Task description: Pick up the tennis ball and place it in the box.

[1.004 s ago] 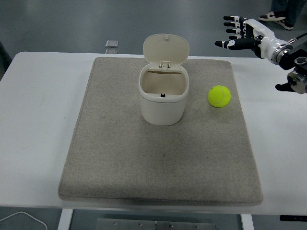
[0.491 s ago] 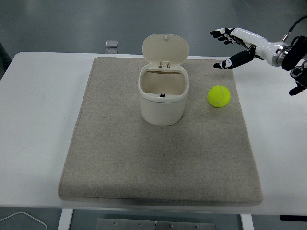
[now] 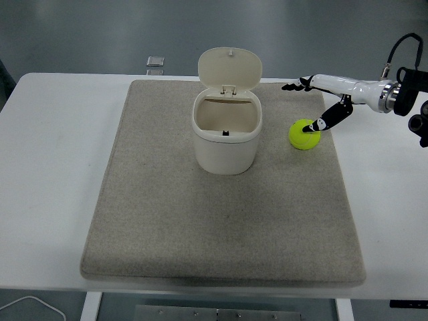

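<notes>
Over grey mat [image 3: 221, 214], spread robot hand [image 3: 319, 93] seemingly thumb-touches tennis ball [image 3: 302, 137].

I have one view only, from my head, set high on my side of the desk [image 3: 60, 134] and looking forward and down across it. The desk's near edge runs along the bottom of the picture and its far edge lies near the top, with grey floor [image 3: 100, 33] beyond. The grey mat [image 3: 200, 221] fills the middle, seen from a moderate distance. My right arm [image 3: 374, 93] enters from the right edge.
</notes>
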Controlling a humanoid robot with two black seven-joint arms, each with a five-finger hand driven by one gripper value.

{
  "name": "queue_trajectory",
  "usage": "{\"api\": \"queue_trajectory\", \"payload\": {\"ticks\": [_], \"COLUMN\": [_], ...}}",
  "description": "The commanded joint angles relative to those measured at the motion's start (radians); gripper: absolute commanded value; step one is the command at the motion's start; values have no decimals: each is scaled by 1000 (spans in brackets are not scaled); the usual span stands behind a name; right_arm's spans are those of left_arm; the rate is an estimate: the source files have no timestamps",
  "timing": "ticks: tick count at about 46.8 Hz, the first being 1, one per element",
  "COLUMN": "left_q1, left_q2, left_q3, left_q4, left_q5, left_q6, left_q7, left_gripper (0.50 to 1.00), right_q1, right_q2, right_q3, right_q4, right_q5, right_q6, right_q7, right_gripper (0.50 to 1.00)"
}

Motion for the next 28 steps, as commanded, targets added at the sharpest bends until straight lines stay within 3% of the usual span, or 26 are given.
{"api": "queue_trajectory", "payload": {"ticks": [1, 28], "left_q1": [0, 0], "left_q2": [0, 0], "left_q3": [0, 0], "left_q4": [1, 1], "left_q5": [0, 0], "left_q6": [0, 0], "left_q7": [0, 0], "left_gripper": [992, 992], "right_q1": [-7, -31], "right_q2": [5, 14], "right_q3": [-13, -82], "right_q4": [0, -14], "right_q5": [-30, -82], "right_q6": [-7, -78], "right_q7": [0, 0], "right_gripper": [928, 926]}}
